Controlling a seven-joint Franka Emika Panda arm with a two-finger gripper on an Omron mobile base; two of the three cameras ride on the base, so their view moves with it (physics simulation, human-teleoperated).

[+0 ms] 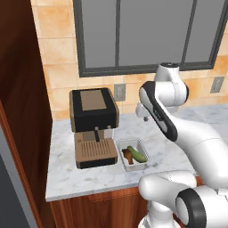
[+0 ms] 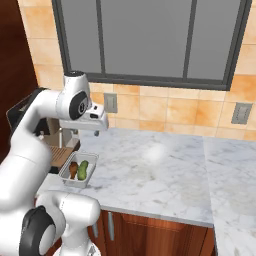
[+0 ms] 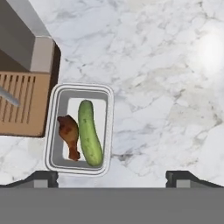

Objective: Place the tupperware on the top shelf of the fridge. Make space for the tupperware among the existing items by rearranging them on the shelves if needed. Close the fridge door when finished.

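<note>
Plainly, the tupperware [image 1: 132, 154] [image 2: 78, 170] [image 3: 79, 129] sits flat on the white marbled counter [image 1: 67, 178] [image 2: 155, 175] [image 3: 166, 87], free of any grip. It is a shallow, whitish translucent tray, rectangular with rounded corners and a flared rim that runs as a double outline all round. Inside lie two things side by side along its length: a long green cucumber [image 3: 89, 133] [image 1: 136, 154] [image 2: 83, 170] and a smaller brown drumstick-shaped piece [image 3: 69, 134] [image 1: 128, 155] [image 2: 73, 169]. Both touch the tray floor; the cucumber seems to rest against one long wall, though the rim's shading makes that hard to be sure of.

Just beside the tray, on its drumstick side, stands a black and brown coffee machine [image 1: 93, 127] [image 3: 24, 78] with a slatted brown drip tray [image 1: 94, 152] [image 3: 19, 103]; a narrow strip of counter shows between the two. In the right base view the arm hides most of the machine.

The gripper [image 3: 112, 177] hangs above the counter with its fingers spread wide, one dark fingertip [image 3: 43, 178] at each lower corner of the hand view, nothing between them. The tray lies towards the left fingertip, well below it.

Behind the counter rises an orange tiled wall [image 1: 58, 49] [image 2: 165, 110] with a dark-framed window [image 1: 147, 35] [image 2: 145, 40] and grey outlets [image 1: 119, 91] [image 2: 241, 113]. A brown wooden cabinet [image 1: 18, 89] flanks the counter in the left base view
</note>
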